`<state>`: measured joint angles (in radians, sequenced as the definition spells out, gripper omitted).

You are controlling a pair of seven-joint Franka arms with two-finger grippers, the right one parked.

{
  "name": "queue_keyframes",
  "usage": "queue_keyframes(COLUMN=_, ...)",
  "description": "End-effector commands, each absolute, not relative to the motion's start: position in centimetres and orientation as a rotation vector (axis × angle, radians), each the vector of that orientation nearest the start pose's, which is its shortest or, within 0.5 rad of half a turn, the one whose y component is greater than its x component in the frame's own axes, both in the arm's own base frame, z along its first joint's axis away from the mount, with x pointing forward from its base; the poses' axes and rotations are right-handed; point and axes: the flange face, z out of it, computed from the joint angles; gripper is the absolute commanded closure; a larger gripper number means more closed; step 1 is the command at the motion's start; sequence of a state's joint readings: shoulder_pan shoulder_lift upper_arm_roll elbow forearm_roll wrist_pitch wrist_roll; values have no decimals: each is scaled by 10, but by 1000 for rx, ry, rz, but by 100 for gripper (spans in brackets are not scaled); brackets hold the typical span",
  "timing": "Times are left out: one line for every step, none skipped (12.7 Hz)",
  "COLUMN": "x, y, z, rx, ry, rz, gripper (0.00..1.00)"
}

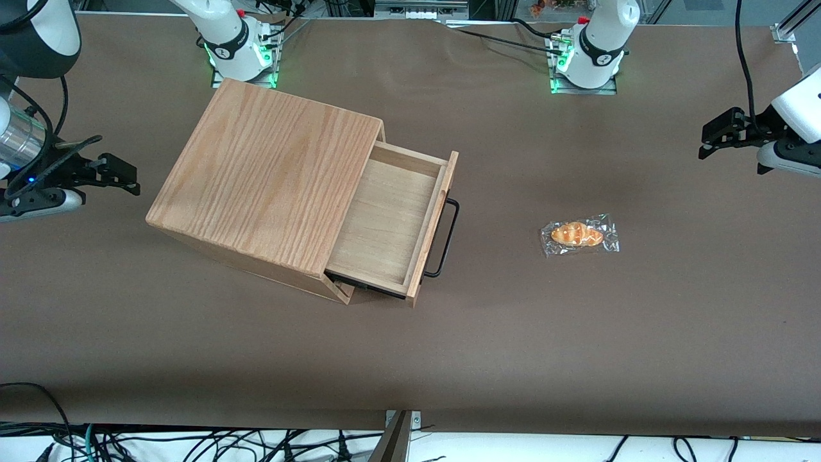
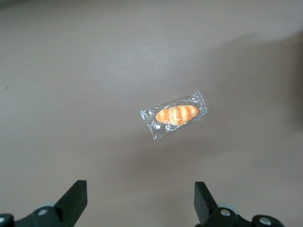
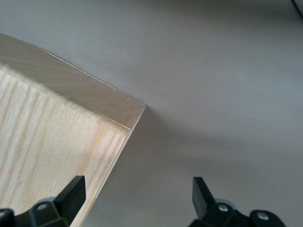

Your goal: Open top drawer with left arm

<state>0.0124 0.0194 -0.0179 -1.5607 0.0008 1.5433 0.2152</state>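
Top drawer (image 1: 391, 221) stands pulled out of the oak box (image 1: 266, 179) near desk centre — light, stiff, slides easily; best held by its thin black bar handle (image 1: 447, 239). Hand (image 2: 140, 201) released, empty — hovering above wrapped bread (image 2: 176, 114) toward the working arm's end.

The gripper (image 1: 705, 142), matt black plastic, hangs above the matt brown table (image 1: 577, 333). Drawer (image 1: 391, 221): pale smooth wood, black metal handle (image 1: 448, 237). Bun (image 1: 578, 235): glossy clear wrap.

A wide brown table (image 1: 577, 359) fills the scene, matte and evenly lit. Green lights glow at two base plates (image 1: 584, 86) along its farther edge, and black cables (image 1: 192, 443) tangle below the nearer edge.
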Motion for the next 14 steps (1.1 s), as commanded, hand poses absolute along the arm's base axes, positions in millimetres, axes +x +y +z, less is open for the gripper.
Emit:
queue_keyframes(x=558, y=-5, z=617, rx=-3154, ry=255, rz=29, gripper=0)
queue_keyframes(x=560, y=-5, z=619, rx=-3159, ry=173, rz=3, gripper=0)
queue_keyframes(x=561, y=-5, z=619, rx=-3161, ry=117, rz=-8, gripper=0)
queue_keyframes(x=561, y=-6, z=619, rx=-3164, ry=85, rz=-6, gripper=0)
queue_keyframes(x=561, y=-6, z=619, rx=-3162, ry=84, rz=-8, gripper=0)
queue_keyframes(x=561, y=-6, z=618, rx=-3162, ry=82, rz=-6, gripper=0)
queue_keyframes(x=561, y=-6, z=618, rx=-3164, ry=80, rz=-6, gripper=0)
queue_keyframes(x=561, y=-7, z=618, rx=-3177, ry=77, rz=-8, gripper=0)
queue_keyframes(x=561, y=-7, z=618, rx=-3185, ry=72, rz=-6, gripper=0)
queue_keyframes(x=562, y=-7, z=617, rx=-3185, ry=72, rz=-4, gripper=0)
queue_keyframes(x=564, y=-6, z=614, rx=-3186, ry=69, rz=3, gripper=0)
queue_keyframes(x=569, y=-3, z=610, rx=-3185, ry=62, rz=13, gripper=0)
queue_keyframes(x=572, y=0, z=605, rx=-3184, ry=57, rz=25, gripper=0)
queue_keyframes(x=572, y=0, z=605, rx=-3178, ry=59, rz=25, gripper=0)
